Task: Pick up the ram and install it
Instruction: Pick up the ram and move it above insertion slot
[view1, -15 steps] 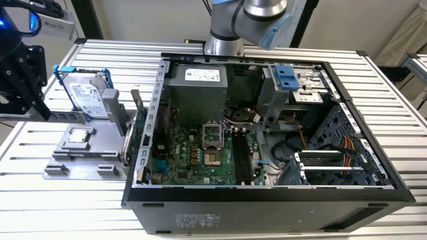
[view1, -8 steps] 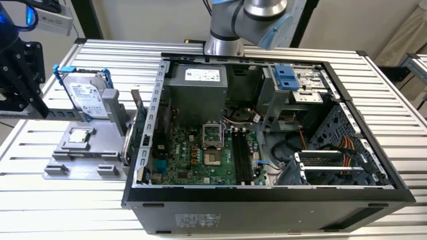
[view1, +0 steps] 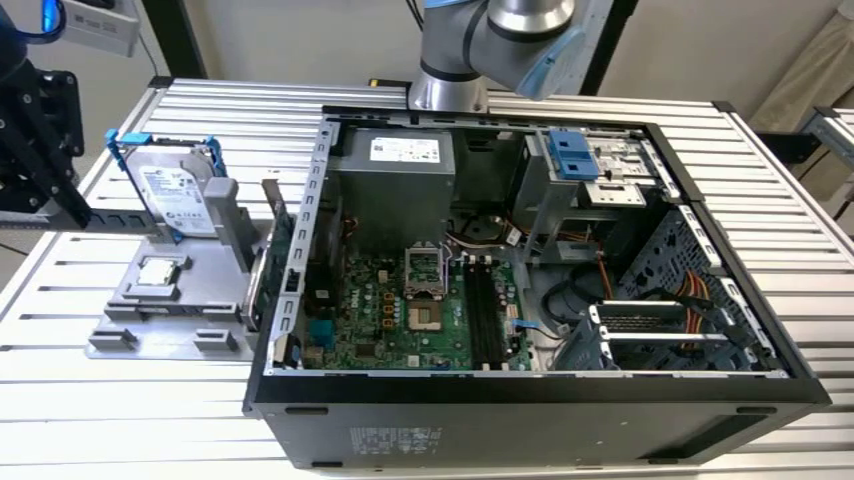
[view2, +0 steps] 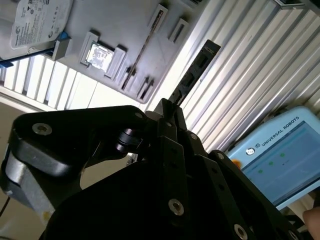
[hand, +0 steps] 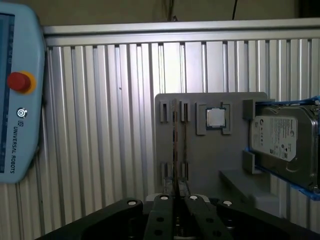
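Over the table (view2: 250, 75) near the tray (view2: 115, 20), our fingers (view2: 176, 131) pinch the ram (view2: 194, 75) by one end. We judge it light, stiff, brittle: grip bare edges, not chips.

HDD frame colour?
The hard drive's frame is blue; clearest in the exterior view.

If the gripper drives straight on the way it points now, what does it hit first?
Probably the grey holder, by its narrow slots; the ram held in the gripper would touch first. Depth is unclear.
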